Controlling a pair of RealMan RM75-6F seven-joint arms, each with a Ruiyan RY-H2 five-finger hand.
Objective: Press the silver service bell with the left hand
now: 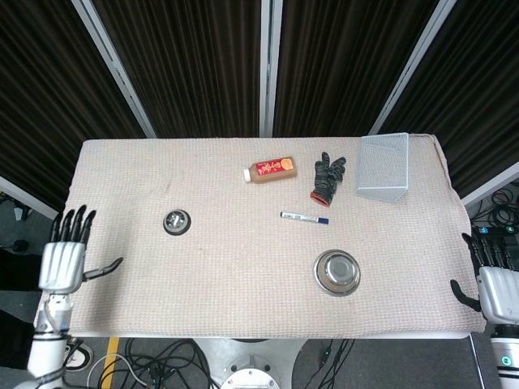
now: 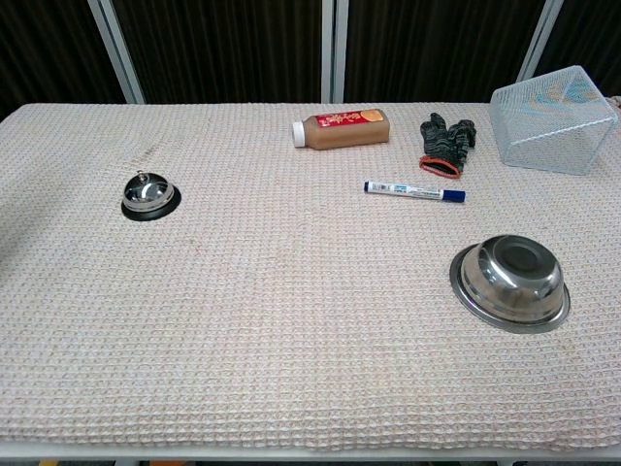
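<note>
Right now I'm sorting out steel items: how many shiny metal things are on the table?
2: the silver service bell at the table's left, and the steel bowl at front right.

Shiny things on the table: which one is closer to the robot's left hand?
The bell. It sits at the table's left side, nearer the left hand, while the steel bowl lies far over to the right.

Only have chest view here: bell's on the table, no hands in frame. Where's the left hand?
Observer: Head view shows the left hand over the table's left edge, apart from the silver service bell.
Operator: Holding anything?
Observer: No, its fingers are spread and empty.
Operator: And the right hand?
Observer: The right hand sits off the table's right edge, past the steel bowl, holding nothing.
</note>
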